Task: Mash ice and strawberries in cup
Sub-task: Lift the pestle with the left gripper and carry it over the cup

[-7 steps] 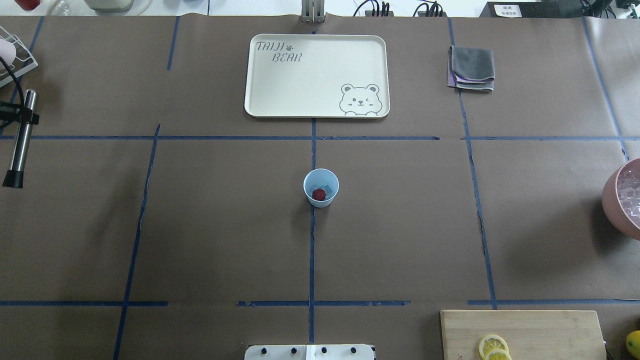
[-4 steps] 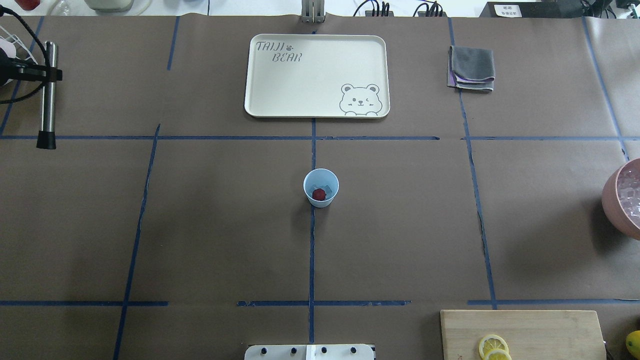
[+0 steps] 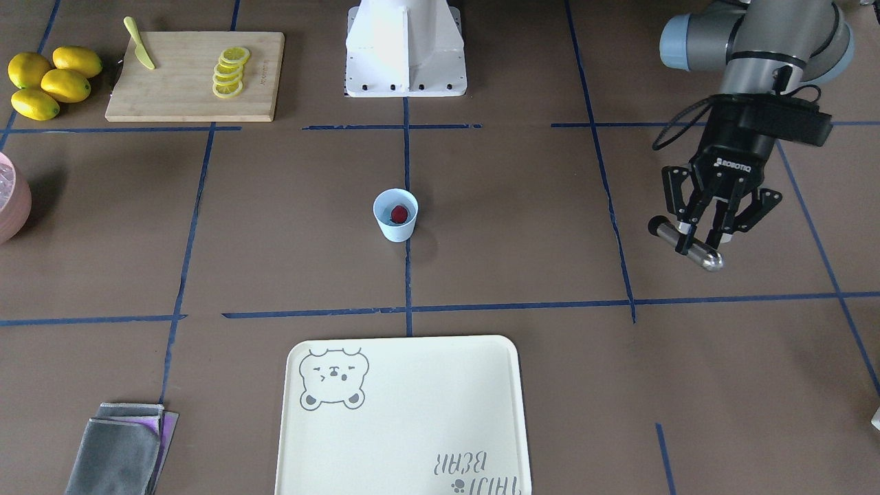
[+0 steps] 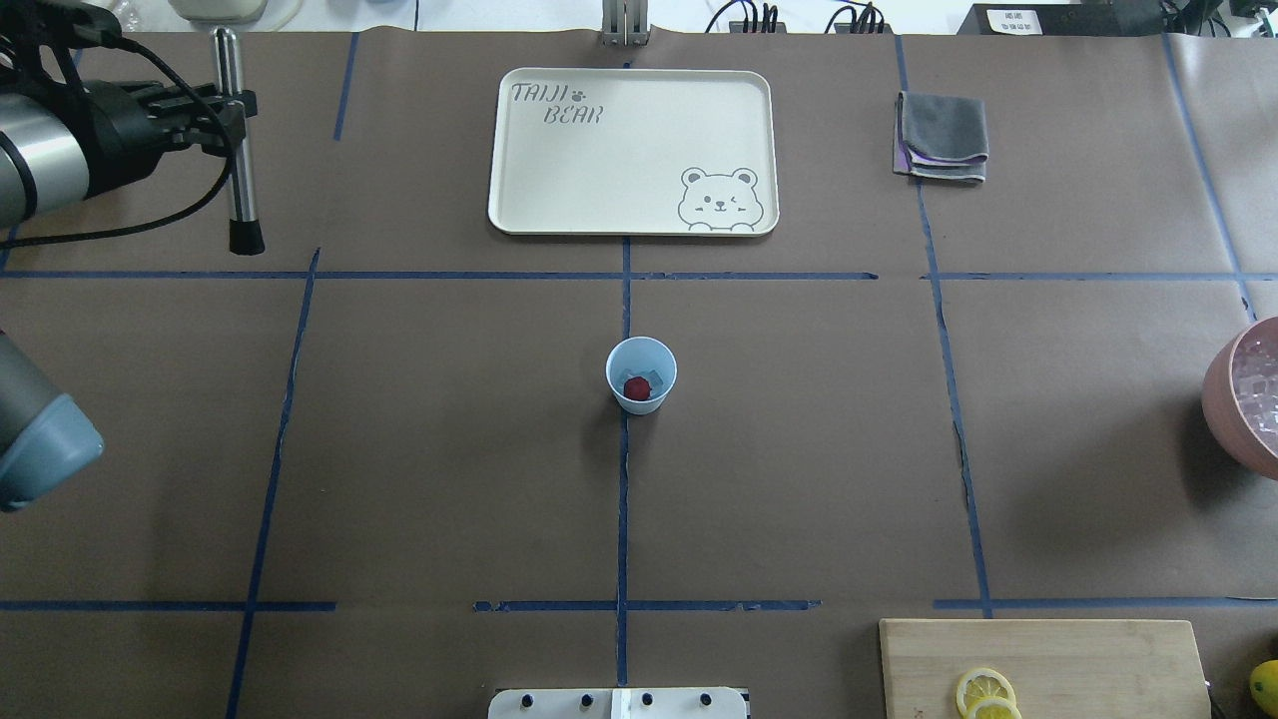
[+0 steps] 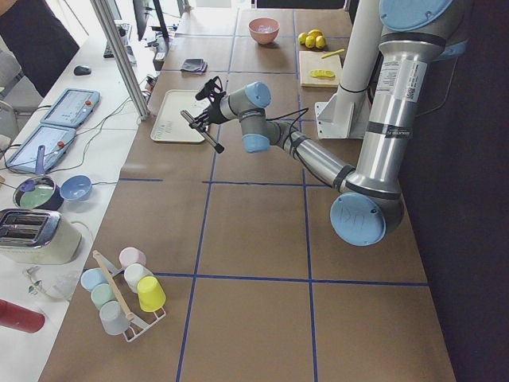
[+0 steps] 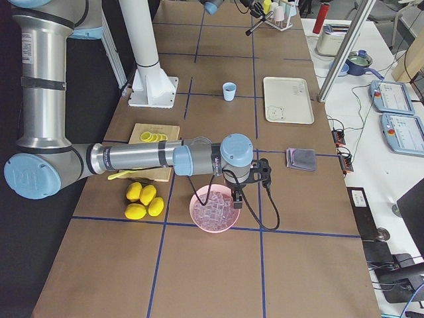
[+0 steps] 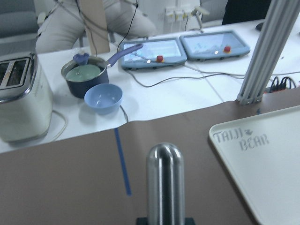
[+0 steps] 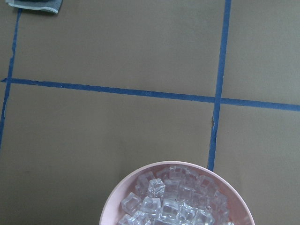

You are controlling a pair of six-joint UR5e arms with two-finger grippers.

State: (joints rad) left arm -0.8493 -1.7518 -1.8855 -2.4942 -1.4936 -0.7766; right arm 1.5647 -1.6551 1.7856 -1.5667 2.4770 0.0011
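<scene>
The light-blue cup point(image 4: 641, 374) stands upright at the table's middle, with one dark-red strawberry point(image 4: 636, 388) and some ice inside; both also show in the front view, the cup point(image 3: 395, 214) and the strawberry point(image 3: 399, 213). My left gripper point(image 4: 232, 110) is shut on a steel muddler point(image 4: 237, 150), held in the air at the far left, well away from the cup. The muddler's rounded end shows in the left wrist view point(image 7: 165, 183). My right gripper point(image 6: 236, 196) hangs over the pink ice bowl point(image 6: 213, 211); it is open.
A cream tray point(image 4: 494, 150) lies beyond the cup. A folded grey cloth point(image 4: 942, 135) is at the far right. A cutting board point(image 4: 1048, 659) with lemon slices is near right, lemons point(image 3: 48, 79) beside it. A rack of cups point(image 5: 119, 290) stands at the left end.
My left arm has carried the muddler away from the left edge, farther from me and rightward over the table. The cup and strawberry have not moved.
</scene>
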